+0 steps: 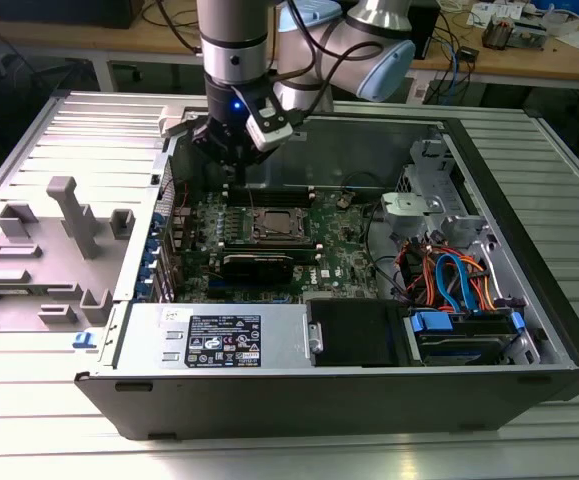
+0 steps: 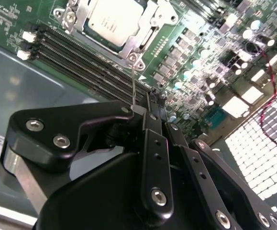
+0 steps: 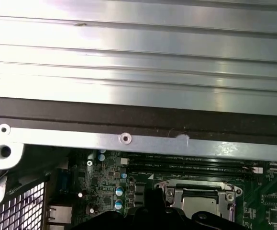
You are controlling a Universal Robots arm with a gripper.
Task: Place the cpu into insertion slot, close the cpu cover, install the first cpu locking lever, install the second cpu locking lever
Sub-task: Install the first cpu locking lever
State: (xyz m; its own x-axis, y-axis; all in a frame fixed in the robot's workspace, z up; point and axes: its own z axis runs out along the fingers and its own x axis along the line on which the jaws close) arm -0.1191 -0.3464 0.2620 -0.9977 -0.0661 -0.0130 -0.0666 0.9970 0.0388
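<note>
The cpu [image 1: 275, 226] [image 2: 112, 21] [image 3: 203, 205], a square chip with a dull silver top, lies in the insertion slot [image 1: 255, 230] on the green motherboard. The silvery cpu cover [image 2: 128, 45] [image 3: 176, 194] lies flat around it, framing its top. A thin metal locking lever [image 2: 134, 86] rises from the socket's corner to my fingertips and touches their side. My gripper [image 1: 235, 178] [image 2: 156, 98] hangs just behind the socket, toward the exterior view's left, with its black fingers [image 2: 152, 143] pressed close together.
Long black memory slots [image 2: 81, 55] run beside the socket. A black expansion card [image 1: 257, 265] lies in front of it. Cables [image 1: 449, 280] and drive bays fill the case's right. The case rim [image 3: 124, 139] is close behind my wrist. Grey fixtures [image 1: 69, 215] stand on the left.
</note>
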